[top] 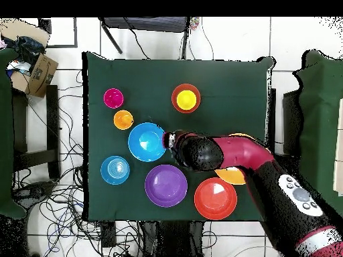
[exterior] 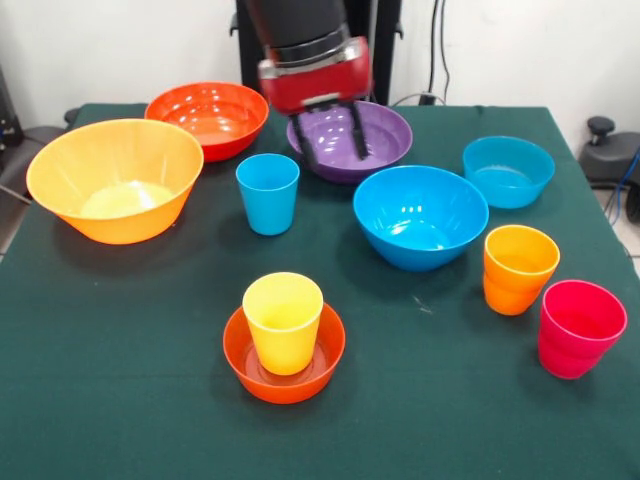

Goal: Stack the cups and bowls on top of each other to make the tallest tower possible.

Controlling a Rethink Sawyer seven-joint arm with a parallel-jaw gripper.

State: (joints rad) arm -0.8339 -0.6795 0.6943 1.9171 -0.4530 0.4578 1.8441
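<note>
My gripper (exterior: 336, 157) hangs open and empty in front of the purple bowl (exterior: 385, 128), above the gap between the blue cup (exterior: 268, 192) and the large blue bowl. The yellow cup (exterior: 283, 322) stands upright inside the small red-orange bowl (exterior: 285, 378) at the table's near middle; this is the only stack. The orange cup (exterior: 518, 268) and pinkish red cup (exterior: 580, 328) stand apart at the right. The large blue bowl (exterior: 420, 215), small teal bowl (exterior: 508, 170), medium red-orange bowl (exterior: 208, 118) and large light orange bowl (exterior: 115, 180) sit singly. In the overhead view the arm (top: 234, 154) hides the blue cup.
The green table (exterior: 120, 400) holds only the cups and bowls. Its front edge lies close below the small red-orange bowl. A cardboard box (top: 39, 72) and cables lie on the floor beside the table.
</note>
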